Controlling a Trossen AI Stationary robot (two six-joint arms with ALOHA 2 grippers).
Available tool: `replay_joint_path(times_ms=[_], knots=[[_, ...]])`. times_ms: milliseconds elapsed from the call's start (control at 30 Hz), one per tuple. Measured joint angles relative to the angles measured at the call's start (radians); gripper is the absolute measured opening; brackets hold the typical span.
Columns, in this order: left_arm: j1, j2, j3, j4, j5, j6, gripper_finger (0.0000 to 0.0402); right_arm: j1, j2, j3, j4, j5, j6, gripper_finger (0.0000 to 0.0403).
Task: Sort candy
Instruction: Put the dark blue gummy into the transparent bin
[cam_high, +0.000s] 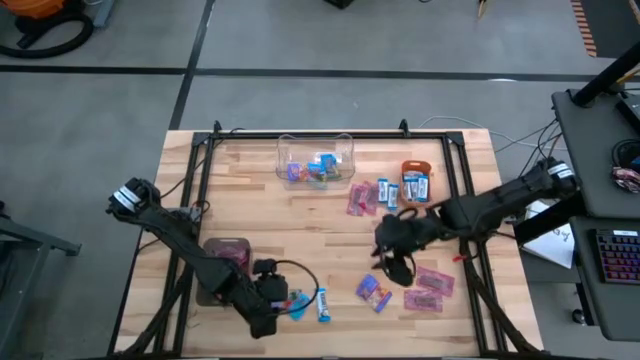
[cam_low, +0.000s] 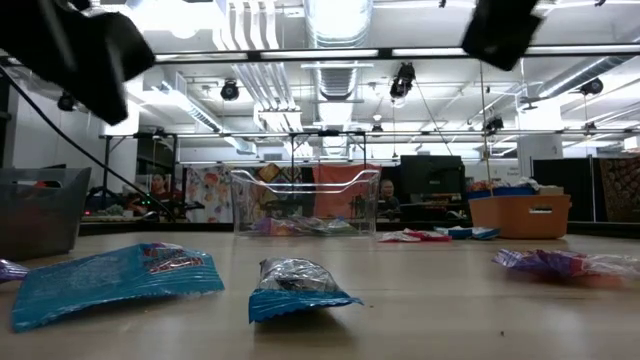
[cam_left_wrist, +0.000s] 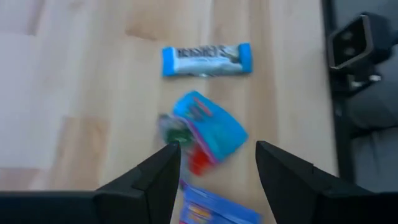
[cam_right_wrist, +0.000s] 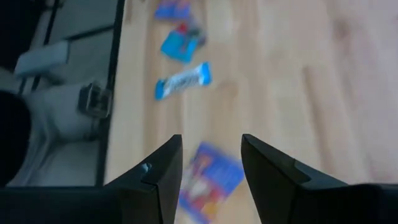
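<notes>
With fingers spread and empty, the left gripper (cam_left_wrist: 214, 165) is hovering over the candy (cam_left_wrist: 208, 129), and the right gripper (cam_right_wrist: 211, 163), slightly less spread, is hanging above another packet; these light, slippery, crinkly wrappers are probably best pinched across the flat middle.

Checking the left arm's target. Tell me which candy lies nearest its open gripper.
The teal packet, lying just ahead of the left gripper; the blue-and-white bar sits farther out.
</notes>
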Motion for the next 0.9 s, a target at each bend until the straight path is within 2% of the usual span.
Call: replay_joint_path(times_ms=[67,200,367,600,900], knots=[[0.007,0.0,-0.005,-0.001,0.007,0.022,0.0192,0.042,0.0,0.0,-0.018,0.001,0.064,0.0152],[-0.001,0.0,-0.014,-0.02,0.12,0.063,0.0192,0.115,0.0,0.0,-0.041,0.005,0.17,0.015],[-0.002,0.001,-0.023,-0.067,0.142,0.083,0.0192,0.183,0.008,0.0,-0.04,0.096,0.229,0.015],[-0.003,0.032,-0.059,-0.07,0.209,0.027,0.0192,0.235,0.007,0.0,-0.039,0.192,0.274,0.015],[0.016,0.151,-0.063,-0.068,0.296,0.108,0.0191,0.237,0.007,0.0,-0.037,0.222,0.293,0.015]])
